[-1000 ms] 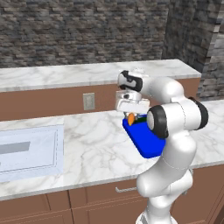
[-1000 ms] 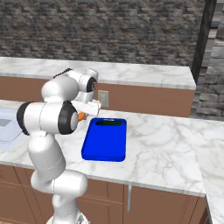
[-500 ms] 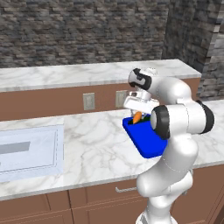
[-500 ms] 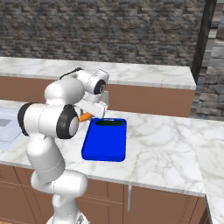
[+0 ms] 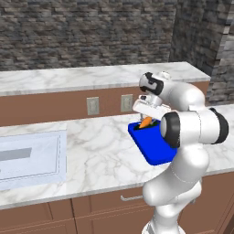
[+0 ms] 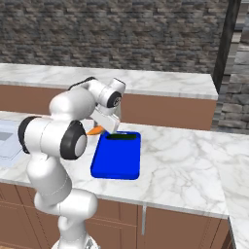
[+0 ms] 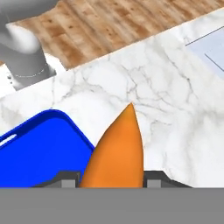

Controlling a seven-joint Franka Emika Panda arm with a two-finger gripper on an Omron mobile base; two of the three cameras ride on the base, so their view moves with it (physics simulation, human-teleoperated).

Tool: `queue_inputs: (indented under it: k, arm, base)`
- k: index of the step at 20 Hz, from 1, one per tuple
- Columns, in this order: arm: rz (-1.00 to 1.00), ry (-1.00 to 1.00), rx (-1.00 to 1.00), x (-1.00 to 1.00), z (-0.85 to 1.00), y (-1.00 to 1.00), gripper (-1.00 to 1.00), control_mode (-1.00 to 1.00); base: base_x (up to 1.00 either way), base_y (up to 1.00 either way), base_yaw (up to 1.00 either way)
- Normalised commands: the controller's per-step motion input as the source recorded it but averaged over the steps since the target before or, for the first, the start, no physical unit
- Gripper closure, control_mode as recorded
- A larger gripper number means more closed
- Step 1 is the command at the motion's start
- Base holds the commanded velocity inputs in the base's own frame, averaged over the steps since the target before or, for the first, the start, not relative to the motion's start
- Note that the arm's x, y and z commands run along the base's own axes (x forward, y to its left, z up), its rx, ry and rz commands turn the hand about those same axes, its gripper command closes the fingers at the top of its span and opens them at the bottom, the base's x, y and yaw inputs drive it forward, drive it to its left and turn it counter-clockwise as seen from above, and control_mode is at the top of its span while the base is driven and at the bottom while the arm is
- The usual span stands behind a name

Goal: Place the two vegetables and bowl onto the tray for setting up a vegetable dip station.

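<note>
A white marble surface (image 5: 96, 151) with grey veins runs along the front, above brown wooden cabinet fronts. Directly on it lies a flat bright blue rectangular tray (image 6: 116, 158) with rounded corners and a raised rim, its slot handle at the far end. Well apart from the tray, a pale rectangular sink basin (image 5: 27, 157) is set into the surface.

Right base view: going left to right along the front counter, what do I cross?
Sink basin → carrot held in the gripper → blue tray with the dark green vegetable at its far end → bare marble counter.
</note>
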Motion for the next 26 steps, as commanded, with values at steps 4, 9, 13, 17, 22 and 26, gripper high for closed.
queue_inputs:
  k: [4, 9, 13, 17, 22, 26]
  arm:
    - [-0.28, 0.07, -0.17, 0.00, 0.00, -0.03, 1.00, -1.00]
    - [-0.36, 0.13, -0.11, 0.07, 0.00, -0.02, 1.00, -1.00]
    - [-0.42, 0.16, -0.06, 0.23, 0.00, -0.13, 1.00, -1.00]
    - [-0.42, 0.15, -0.07, 0.36, 0.00, -0.24, 1.00, -1.00]
    - [-0.40, 0.14, -0.07, 0.36, 0.00, -0.21, 1.00, -1.00]
    - [-0.36, 0.13, -0.05, 0.31, 0.00, -0.28, 1.00, -1.00]
  base:
    - [0.00, 0.00, 0.00]
    - [0.00, 0.00, 0.00]
    - [0.00, 0.00, 0.00]
    - [0.00, 0.00, 0.00]
    - [0.00, 0.00, 0.00]
    - [0.00, 0.00, 0.00]
